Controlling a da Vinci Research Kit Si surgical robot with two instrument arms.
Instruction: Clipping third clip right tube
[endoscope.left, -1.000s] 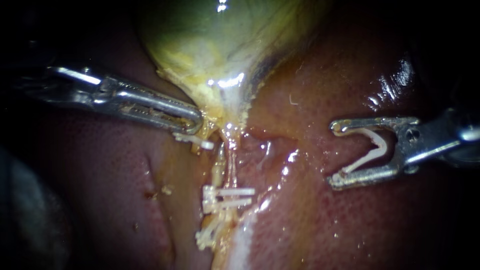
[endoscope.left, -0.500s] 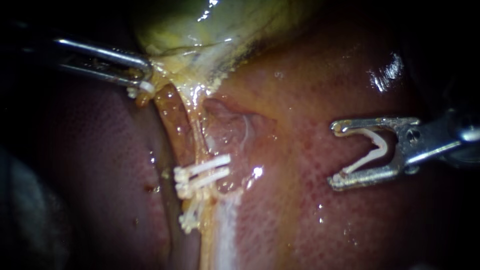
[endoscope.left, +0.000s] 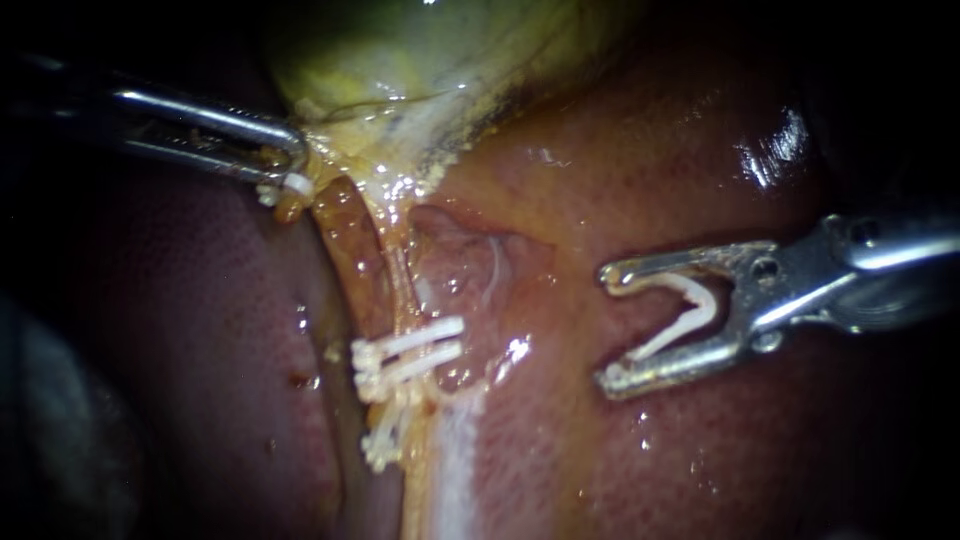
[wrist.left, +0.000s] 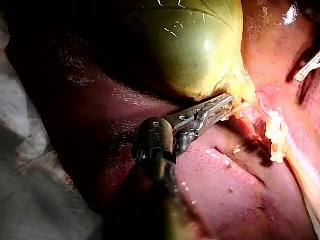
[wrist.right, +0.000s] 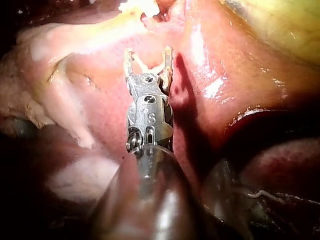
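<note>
Nearest, toward 6 o'clock in the endoscope view, two clips (endoscope.left: 408, 352) already cross the right tube (endoscope.left: 403, 285), the paler strand of the two, with more white clip material just below them. They sit where they did half a second ago.

What has changed is at 3 o'clock. My right instrument (endoscope.left: 604, 328) has slid in over the liver (endoscope.left: 620, 470) toward the centre. Its jaws stand wide apart with an open clip (endoscope.left: 688, 312) seated between them, one leg against each jaw. The mouth faces the tube but is still well short of it, so I judge the approach under way and the closing not yet due.

Farther back, at 10 o'clock, my left instrument (endoscope.left: 287, 158) has not moved in that half second. Its jaws are pressed together on the neck of the gallbladder (endoscope.left: 440, 60) and pull it up and outward. That keeps the tube drawn out and bare above the two clips, which looks like the free stretch for the third.
</note>
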